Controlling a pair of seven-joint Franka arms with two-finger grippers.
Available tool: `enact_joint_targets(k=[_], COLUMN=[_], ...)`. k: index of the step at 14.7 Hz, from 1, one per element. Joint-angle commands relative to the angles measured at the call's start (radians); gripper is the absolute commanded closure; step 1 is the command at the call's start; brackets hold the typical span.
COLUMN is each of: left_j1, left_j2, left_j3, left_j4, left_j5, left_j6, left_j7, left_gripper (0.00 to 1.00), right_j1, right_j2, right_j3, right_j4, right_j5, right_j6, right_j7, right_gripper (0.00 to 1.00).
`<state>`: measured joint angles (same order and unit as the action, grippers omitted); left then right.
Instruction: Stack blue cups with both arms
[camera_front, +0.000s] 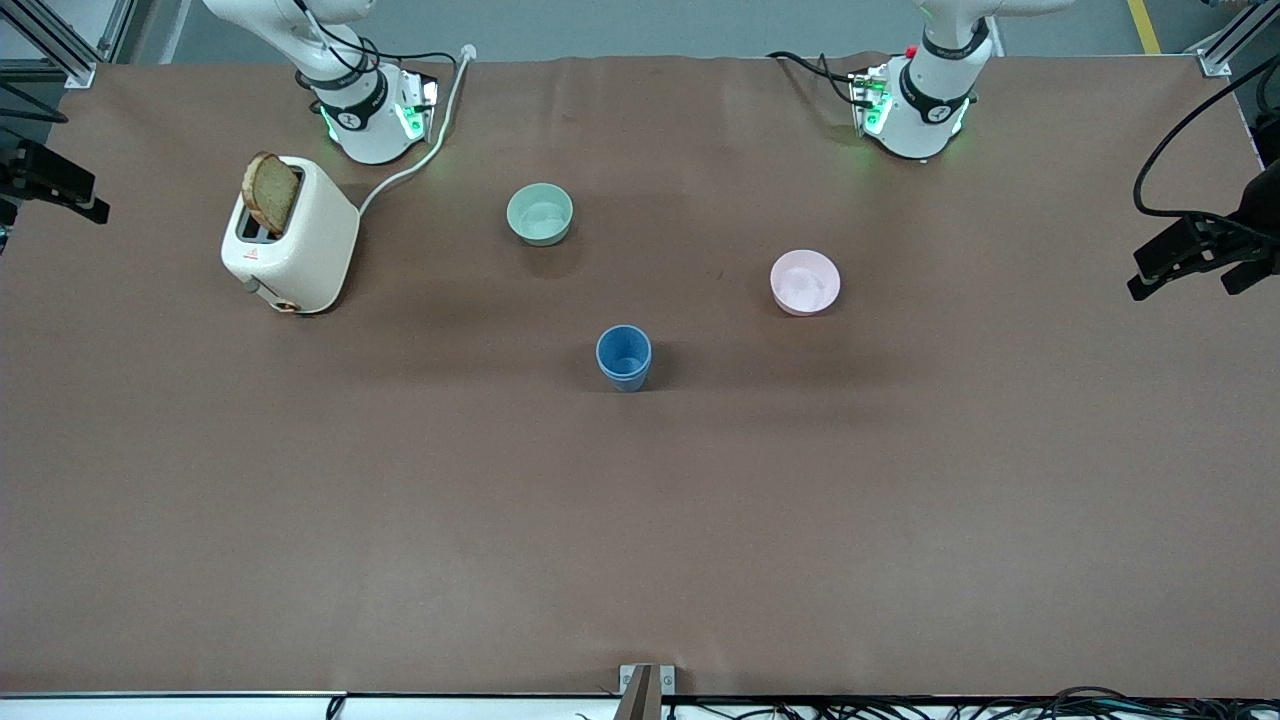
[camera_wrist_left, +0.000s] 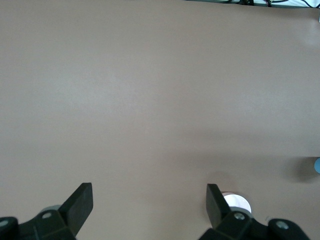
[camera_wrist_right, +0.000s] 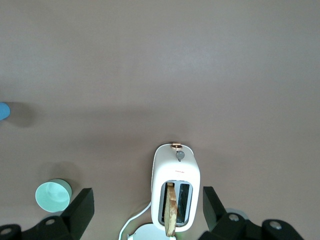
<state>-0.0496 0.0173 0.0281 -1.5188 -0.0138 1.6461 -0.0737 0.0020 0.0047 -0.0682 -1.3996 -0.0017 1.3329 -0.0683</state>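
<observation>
One blue cup shape (camera_front: 624, 357) stands upright near the table's middle, nearer the front camera than both bowls. A line rings its wall below the rim; I cannot tell whether it is two cups nested. No other blue cup shows. Its edge shows in the left wrist view (camera_wrist_left: 317, 165) and in the right wrist view (camera_wrist_right: 4, 111). My left gripper (camera_wrist_left: 150, 206) is open and empty, high over bare table beside the pink bowl (camera_wrist_left: 239, 202). My right gripper (camera_wrist_right: 148, 207) is open and empty, high over the toaster (camera_wrist_right: 176, 192). Both grippers show in the front view.
The mint-green bowl (camera_front: 540, 213) and the pink bowl (camera_front: 805, 282) stand between the cup and the arm bases. The white toaster (camera_front: 290, 235), holding a bread slice (camera_front: 270, 192), stands toward the right arm's end, its cable (camera_front: 410, 165) beside the base. My black grippers overhang both table ends.
</observation>
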Motion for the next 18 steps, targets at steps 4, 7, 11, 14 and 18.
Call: enact_joint_targets(k=[4,7,11,14,18], left_j1=[0.008,0.005,0.01,0.007,0.004], left_j2=[-0.004,-0.004,0.0,-0.002,-0.002], left_j3=[-0.017,-0.019,-0.017,-0.017,-0.019], left_j4=[0.014,0.014,0.014,0.014,0.016], left_j5=[0.011,0.012,0.011,0.012,0.012], left_j6=[-0.026,-0.045,-0.045,-0.045,-0.045], left_j7=[0.002,0.002,0.018,0.018,0.019], left_gripper=[0.0,0.0,0.0,0.0,0.0], right_j1=[-0.005,-0.004,-0.002,-0.002,0.0], right_j2=[-0.003,-0.002,-0.002,-0.002,0.0], right_j3=[0.002,0.002,0.002,0.002,0.002], right_j4=[-0.004,-0.006,-0.006,-0.006,-0.009], right_j5=[-0.007,-0.009,-0.007,-0.004,-0.003], right_j6=[0.066,0.074,0.075,0.083,0.089], right_j7=[-0.01,-0.008,-0.008,-0.007,-0.007], right_gripper=[0.04,0.04,0.04,0.04,0.04])
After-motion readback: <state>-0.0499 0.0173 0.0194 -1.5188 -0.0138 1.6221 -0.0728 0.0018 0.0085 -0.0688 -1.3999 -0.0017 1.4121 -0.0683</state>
